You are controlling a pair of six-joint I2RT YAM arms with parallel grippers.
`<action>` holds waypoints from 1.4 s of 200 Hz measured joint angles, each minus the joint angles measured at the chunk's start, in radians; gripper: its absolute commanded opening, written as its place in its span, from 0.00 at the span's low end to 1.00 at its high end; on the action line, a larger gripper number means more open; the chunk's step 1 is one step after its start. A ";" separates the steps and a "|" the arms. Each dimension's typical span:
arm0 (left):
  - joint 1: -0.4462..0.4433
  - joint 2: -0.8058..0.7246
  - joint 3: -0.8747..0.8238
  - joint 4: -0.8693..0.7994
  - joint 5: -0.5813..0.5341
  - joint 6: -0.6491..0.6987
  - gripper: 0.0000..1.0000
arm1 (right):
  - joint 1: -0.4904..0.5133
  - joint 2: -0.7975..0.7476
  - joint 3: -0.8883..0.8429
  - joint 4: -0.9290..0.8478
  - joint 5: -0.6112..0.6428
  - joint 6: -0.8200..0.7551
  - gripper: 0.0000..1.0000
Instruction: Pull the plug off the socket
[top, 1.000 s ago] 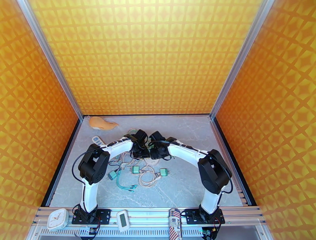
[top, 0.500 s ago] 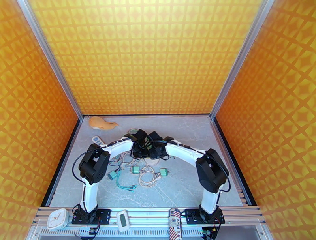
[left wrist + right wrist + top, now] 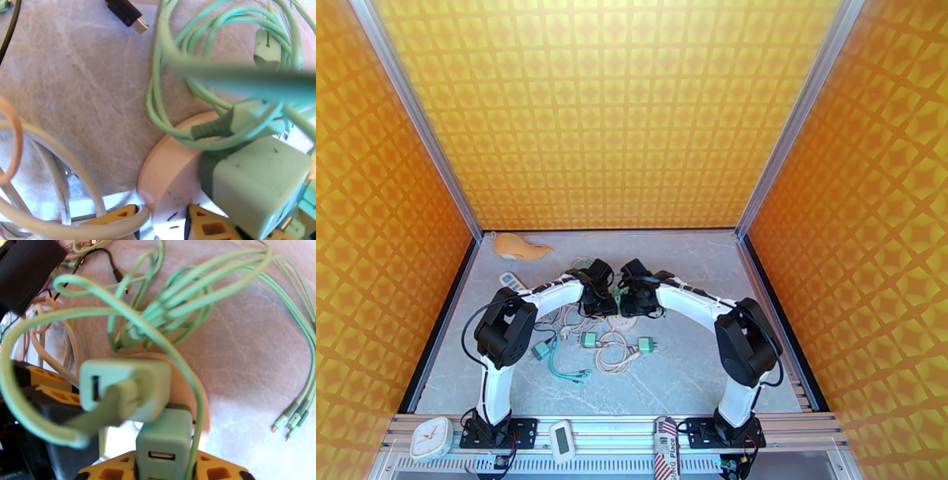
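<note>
The right gripper [image 3: 164,467] has its jaws clamped on the mint-green plug [image 3: 162,441], a charger cube standing on the round pink socket [image 3: 173,173] at the middle of the table [image 3: 695,379]. Whether its pins are seated I cannot tell. The left gripper [image 3: 162,219] pinches the socket's near rim, with a white cable [image 3: 79,173] and green cables [image 3: 185,291] tangled around.

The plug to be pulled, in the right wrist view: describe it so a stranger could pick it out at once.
Where the two arms meet mid-table lies a round pale socket. On it stands a mint-green cube plug, between the right gripper's yellow fingers. Unlike the green adapter above it, its USB port is empty.
</note>
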 measured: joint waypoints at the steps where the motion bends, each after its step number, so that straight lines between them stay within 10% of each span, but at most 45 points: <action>1: 0.000 0.000 0.001 -0.001 0.000 0.000 0.32 | 0.003 0.003 0.003 -0.003 0.006 0.001 0.33; 80: 0.000 0.010 0.016 -0.020 0.000 0.007 0.32 | 0.052 0.031 0.045 -0.048 0.111 0.009 0.33; 178: -0.005 0.014 0.012 0.004 0.013 0.007 0.31 | -0.081 -0.034 -0.006 -0.019 -0.112 0.002 0.34; 280: -0.005 0.019 0.017 -0.001 0.014 0.008 0.30 | 0.034 -0.011 0.031 -0.064 0.080 0.003 0.31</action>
